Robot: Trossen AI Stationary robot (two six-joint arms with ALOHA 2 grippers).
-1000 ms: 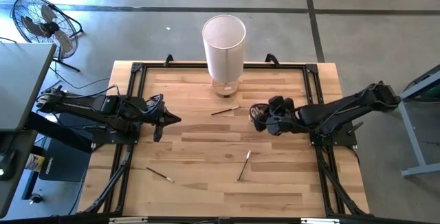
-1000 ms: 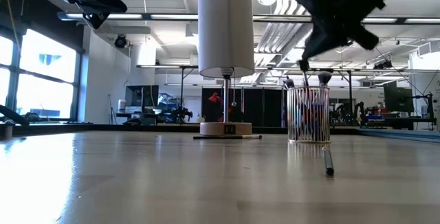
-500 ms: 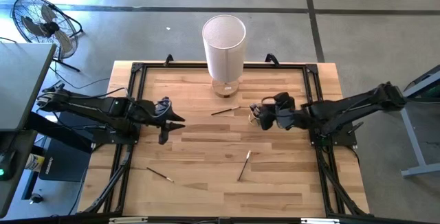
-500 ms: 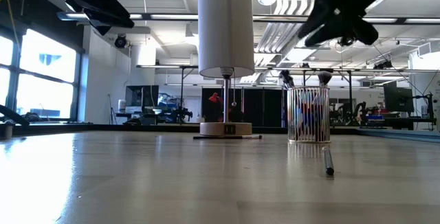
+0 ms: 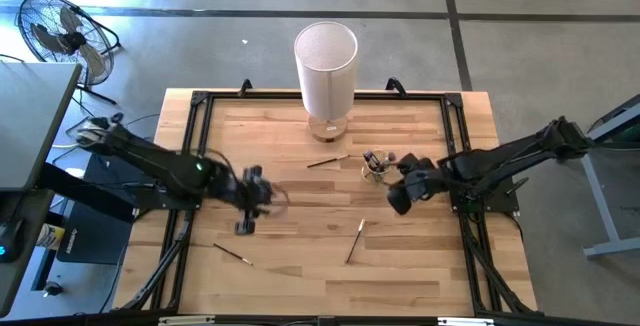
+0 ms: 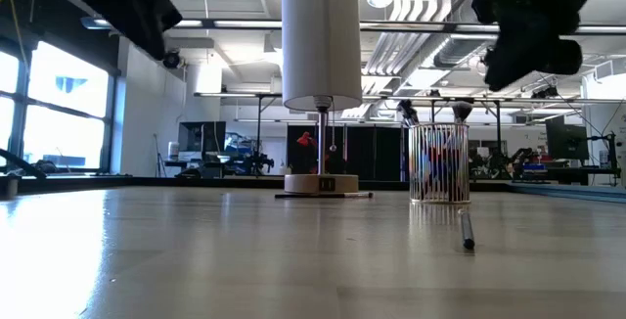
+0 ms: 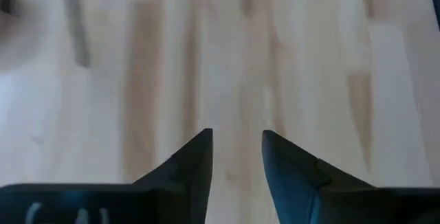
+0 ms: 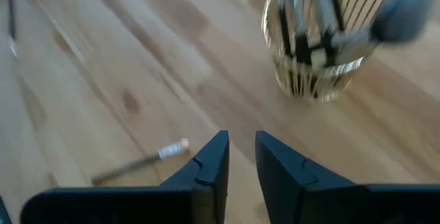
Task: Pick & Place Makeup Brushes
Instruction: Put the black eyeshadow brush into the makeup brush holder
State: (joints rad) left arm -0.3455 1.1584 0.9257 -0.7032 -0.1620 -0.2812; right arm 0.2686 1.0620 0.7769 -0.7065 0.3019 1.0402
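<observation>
A tall white tube (image 5: 326, 70) stands on a small base at the far edge of the wood table (image 5: 300, 266). A gold wire cup (image 5: 376, 167) sits on the table to its right. A fan (image 5: 58, 34) stands on the grey floor (image 5: 540, 46).

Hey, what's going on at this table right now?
Two robot arms are collecting makeup brushes into a gold wire cup that already holds several. Three brushes lie loose on the wooden table. The right gripper hovers beside the cup, the left gripper near the table's middle; both are empty, fingers apart.
</observation>
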